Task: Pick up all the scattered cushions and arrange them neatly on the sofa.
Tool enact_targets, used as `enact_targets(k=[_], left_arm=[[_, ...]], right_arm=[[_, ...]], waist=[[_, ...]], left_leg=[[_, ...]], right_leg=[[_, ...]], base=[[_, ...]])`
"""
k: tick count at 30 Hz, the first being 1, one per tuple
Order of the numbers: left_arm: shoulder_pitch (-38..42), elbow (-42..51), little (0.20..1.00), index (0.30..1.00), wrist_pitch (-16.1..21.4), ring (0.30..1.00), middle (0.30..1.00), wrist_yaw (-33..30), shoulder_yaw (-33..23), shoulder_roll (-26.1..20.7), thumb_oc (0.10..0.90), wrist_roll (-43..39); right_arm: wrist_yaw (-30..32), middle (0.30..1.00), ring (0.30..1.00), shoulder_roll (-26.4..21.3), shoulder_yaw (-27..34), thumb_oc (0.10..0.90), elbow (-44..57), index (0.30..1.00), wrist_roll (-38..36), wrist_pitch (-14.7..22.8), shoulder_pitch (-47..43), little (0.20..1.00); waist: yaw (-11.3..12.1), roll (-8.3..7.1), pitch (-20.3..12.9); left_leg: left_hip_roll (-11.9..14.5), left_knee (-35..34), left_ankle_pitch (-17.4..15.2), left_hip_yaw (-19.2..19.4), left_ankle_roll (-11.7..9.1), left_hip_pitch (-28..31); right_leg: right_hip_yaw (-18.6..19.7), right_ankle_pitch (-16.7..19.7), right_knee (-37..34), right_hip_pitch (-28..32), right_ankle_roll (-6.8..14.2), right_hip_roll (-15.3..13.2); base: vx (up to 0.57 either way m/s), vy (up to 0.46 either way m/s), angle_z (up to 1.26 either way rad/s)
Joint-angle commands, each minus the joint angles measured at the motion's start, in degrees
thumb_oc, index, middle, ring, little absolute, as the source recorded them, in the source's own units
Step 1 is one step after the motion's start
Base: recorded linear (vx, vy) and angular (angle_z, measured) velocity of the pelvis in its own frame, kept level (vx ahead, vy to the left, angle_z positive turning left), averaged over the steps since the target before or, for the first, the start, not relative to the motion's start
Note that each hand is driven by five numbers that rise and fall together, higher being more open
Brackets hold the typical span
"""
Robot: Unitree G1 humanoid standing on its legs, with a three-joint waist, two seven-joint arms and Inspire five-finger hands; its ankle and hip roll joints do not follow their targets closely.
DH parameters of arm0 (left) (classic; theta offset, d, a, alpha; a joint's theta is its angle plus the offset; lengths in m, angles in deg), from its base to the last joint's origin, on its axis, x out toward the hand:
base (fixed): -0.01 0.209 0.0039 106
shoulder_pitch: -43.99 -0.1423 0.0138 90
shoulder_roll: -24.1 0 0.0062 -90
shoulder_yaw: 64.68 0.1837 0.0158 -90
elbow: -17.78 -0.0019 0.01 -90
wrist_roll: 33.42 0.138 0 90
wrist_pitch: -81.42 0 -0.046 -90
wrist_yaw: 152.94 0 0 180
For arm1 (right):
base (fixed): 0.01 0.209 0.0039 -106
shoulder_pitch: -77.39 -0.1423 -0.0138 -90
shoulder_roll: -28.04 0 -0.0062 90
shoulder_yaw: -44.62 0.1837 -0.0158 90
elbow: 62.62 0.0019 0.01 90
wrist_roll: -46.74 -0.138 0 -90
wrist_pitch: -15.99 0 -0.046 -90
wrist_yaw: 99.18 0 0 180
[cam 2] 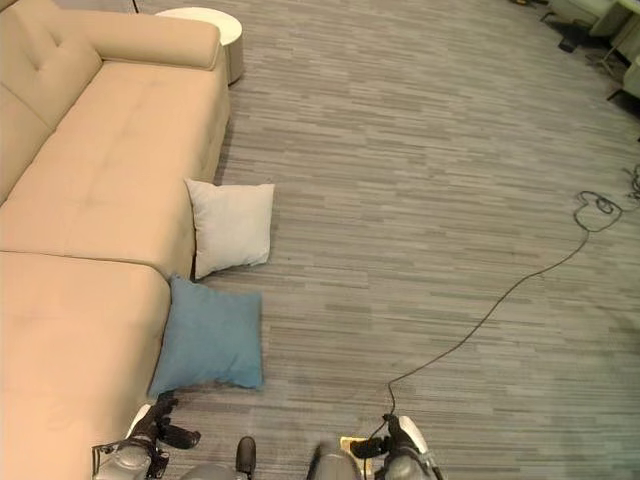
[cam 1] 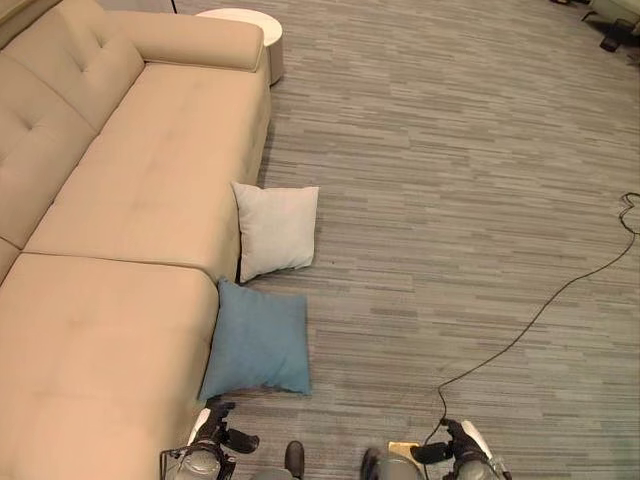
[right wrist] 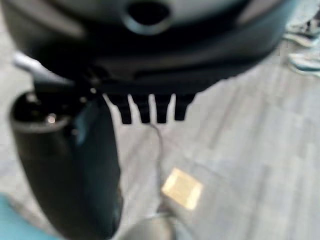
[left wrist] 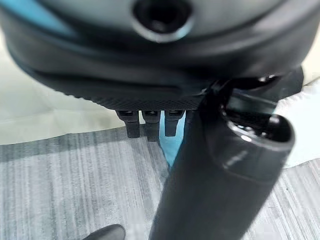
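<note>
Two cushions lie on the carpet, leaning against the front of the beige sofa (cam 1: pixel 130 200). The pale grey cushion (cam 1: pixel 277 230) is the farther one; the blue cushion (cam 1: pixel 258 345) is nearer, close to the sofa's wide seat section. My left hand (cam 1: pixel 222 432) hangs low just in front of the blue cushion's near edge, apart from it, fingers relaxed and holding nothing. A sliver of the blue cushion (left wrist: pixel 173 142) shows past the left hand (left wrist: pixel 150 75) in its wrist view. My right hand (cam 1: pixel 455 443) hangs over bare carpet to the right, also open and holding nothing.
A round white side table (cam 1: pixel 245 20) stands beyond the sofa's far armrest. Grey striped carpet spreads out to the right. A small yellow mark (right wrist: pixel 182 188) sits on the floor by my right hand. Dark furniture legs (cam 1: pixel 612 30) stand at the far right corner.
</note>
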Motion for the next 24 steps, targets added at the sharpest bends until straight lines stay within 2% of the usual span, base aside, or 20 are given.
enact_targets(k=[1, 3, 6, 8, 10, 11, 12, 13, 16, 17, 18, 19, 20, 22, 24], left_arm=[[-0.3, 0.2, 0.900, 0.900, 1.6, 0.900, 0.900, -1.3, -1.1, 0.7, 0.800, -0.3], [-0.2, -0.4, 0.900, 0.900, 1.6, 0.900, 0.900, -1.5, -1.4, 0.7, 0.800, -0.4], [-0.5, -1.5, 0.900, 0.900, 1.8, 0.900, 0.900, -1.9, -2.0, 0.7, 0.800, -0.5], [-0.9, -3.0, 0.900, 0.900, 1.7, 0.900, 0.900, -1.8, -2.3, 1.4, 0.800, -0.9], [-0.8, -3.4, 0.900, 0.900, 1.6, 0.900, 0.900, -1.9, -2.6, 2.1, 0.800, -1.9], [-0.6, -3.2, 0.900, 0.900, 1.5, 0.900, 0.900, -2.1, -2.4, 2.9, 0.800, -2.4], [-0.7, -2.9, 0.900, 0.900, 1.5, 0.900, 0.900, -2.1, -2.2, 3.1, 0.800, -2.7], [-0.7, -2.9, 0.900, 0.900, 1.5, 0.900, 0.900, -2.1, -2.2, 3.1, 0.800, -2.7], [-1.4, -2.6, 0.900, 0.900, 1.4, 0.900, 0.900, -1.7, -2.4, 3.3, 0.800, -2.5], [-1.5, -2.7, 0.900, 0.900, 1.3, 0.900, 0.900, -1.6, -2.2, 3.4, 0.800, -2.3], [-1.7, -3.2, 0.900, 0.900, 1.2, 0.900, 0.900, -1.6, -1.9, 3.7, 0.800, -1.4], [-1.8, -3.2, 0.900, 0.900, 1.2, 0.900, 0.900, -1.6, -1.9, 3.7, 0.800, -1.4], [-1.7, -3.3, 0.900, 0.900, 1.1, 0.900, 0.900, -1.6, -1.8, 3.7, 0.800, -1.0], [-1.8, -3.4, 0.900, 0.900, 1.0, 0.900, 0.900, -1.4, -1.8, 3.7, 0.800, -0.5], [-1.8, -3.4, 0.900, 0.900, 1.0, 0.900, 0.900, -1.5, -1.8, 3.7, 0.800, -0.3]], right_arm=[[1.5, 0.900, 0.900, -5.4, -0.5, 0.800, 2.1, 0.900, 1.2, -0.5, -0.3, 0.900], [1.4, 0.900, 0.900, -5.3, -0.5, 0.800, 2.1, 0.900, 1.5, -0.7, -0.3, 0.900], [1.1, 0.900, 0.900, -5.0, -0.6, 0.800, 1.6, 0.900, 1.9, -0.5, 0.5, 0.900], [1.2, 0.900, 0.900, -4.8, -1.0, 0.800, 1.1, 0.900, 2.0, -0.4, 0.6, 0.900], [1.2, 0.900, 0.900, -5.0, -1.1, 0.800, 1.1, 0.900, 1.2, 0.2, 0.6, 0.900], [1.6, 0.900, 0.900, -5.9, -1.4, 0.800, 1.3, 0.900, 0.8, 0.4, 0.3, 0.900], [1.9, 0.900, 0.900, -6.4, -1.6, 0.800, 1.3, 0.900, 0.8, 0.5, 0.5, 0.900], [1.9, 0.900, 0.900, -6.4, -1.6, 0.800, 1.2, 0.900, 0.8, 0.5, 0.5, 0.900], [1.9, 0.900, 0.900, -7.1, -1.1, 0.800, 0.7, 0.900, 0.5, 0.3, 1.1, 0.900], [2.1, 0.900, 0.900, -7.3, -0.9, 0.800, 0.7, 0.900, 0.4, 0.3, 1.3, 0.900], [2.3, 0.900, 0.900, -7.3, -0.5, 0.800, 0.6, 0.900, -0.3, 0.7, 1.7, 0.900], [2.3, 0.900, 0.900, -7.3, -0.5, 0.800, 0.6, 0.900, -0.3, 0.7, 1.7, 0.900], [2.1, 0.900, 0.900, -7.3, -0.5, 0.800, 0.7, 0.900, -0.3, 0.7, 1.8, 0.900], [2.1, 0.900, 0.900, -7.3, -0.6, 0.800, 0.6, 0.900, -0.3, 0.8, 2.2, 0.900], [2.3, 0.900, 0.900, -7.0, -0.6, 0.800, 0.3, 0.900, -0.5, 0.8, 2.4, 0.900]], waist=[[-0.6, 2.40, 0.2], [-0.6, 2.51, 0.6], [-0.6, 1.29, 0.2], [-0.6, 1.09, -0.7], [-0.5, 0.87, -0.7], [-0.1, 0.60, 0.6], [0.0, 0.49, 0.9], [0.0, 0.53, 0.8], [0.5, 0.21, 1.1], [0.5, 0.06, 0.9], [0.9, -0.46, 0.2], [0.9, -0.46, 0.2], [1.0, -0.38, 0.0], [1.3, 0.30, -0.4], [1.5, 0.90, -0.9]], left_leg=[[1.8, 6.6, -7.2, -4.9, -3.3, -3.3], [2.2, 6.5, -7.6, -5.2, -3.7, -2.5], [2.5, 6.1, -8.7, -6.5, -4.9, -0.7], [4.6, 6.2, -8.3, -7.3, -6.3, -0.4], [6.2, 9.7, -7.6, -8.1, -7.8, -2.6], [8.0, 17.4, -4.2, -7.2, -8.6, -7.5], [8.8, 19.7, -3.2, -6.0, -8.4, -9.0], [8.8, 19.9, -3.3, -6.1, -8.4, -9.2], [11.2, 23.1, -2.5, -1.6, -8.1, -10.0], [10.5, 22.7, -3.2, -0.9, -7.8, -10.4], [6.9, 20.2, -6.2, -0.3, -6.8, -11.9], [6.8, 20.2, -6.2, -0.4, -6.8, -11.9], [5.4, 18.1, -6.1, 0.5, -6.6, -12.2], [3.3, 12.3, -4.3, 1.7, -6.4, -12.0], [2.4, 8.3, -1.2, 3.2, -6.6, -13.1]], right_leg=[[1.4, 9.8, -10.4, 1.9, 0.3, 1.2], [1.2, 10.7, -10.7, 1.4, 0.6, 0.3], [1.3, 11.2, -12.4, 3.4, 1.0, 0.5], [0.2, 10.6, -11.4, 3.7, 0.3, 1.5], [-1.7, 9.4, -12.3, 5.6, -0.9, 2.3], [-3.5, 8.0, -13.3, 7.7, -2.8, 2.9], [-4.3, 7.6, -13.6, 8.2, -3.4, 3.1], [-4.4, 7.6, -13.7, 8.2, -3.4, 3.2], [-6.0, 6.3, -15.2, 10.4, -4.6, 4.6], [-6.3, 6.1, -15.9, 11.0, -4.6, 5.0], [-6.9, 5.8, -17.4, 12.1, -4.3, 5.4], [-6.9, 5.8, -17.4, 12.1, -4.3, 5.4], [-7.2, 5.8, -17.7, 12.5, -4.2, 5.8], [-7.9, 5.4, -18.8, 13.6, -3.9, 7.0], [-8.7, 4.8, -19.7, 15.1, -3.7, 8.4]], base=[[0.17, -0.226, 0.27], [0.13, -0.212, 0.21], [0.20, -0.326, 0.18], [0.18, -0.362, 0.50], [0.09, -0.441, 0.39], [0.01, -0.447, 0.46], [-0.01, -0.314, 0.59], [0.02, -0.186, 0.50], [0.07, -0.221, 0.13], [0.16, -0.214, 0.14], [0.14, -0.163, 0.24], [0.16, -0.127, 0.33], [0.10, -0.031, 0.34], [0.14, -0.039, 0.46], [0.13, -0.029, 0.24]])
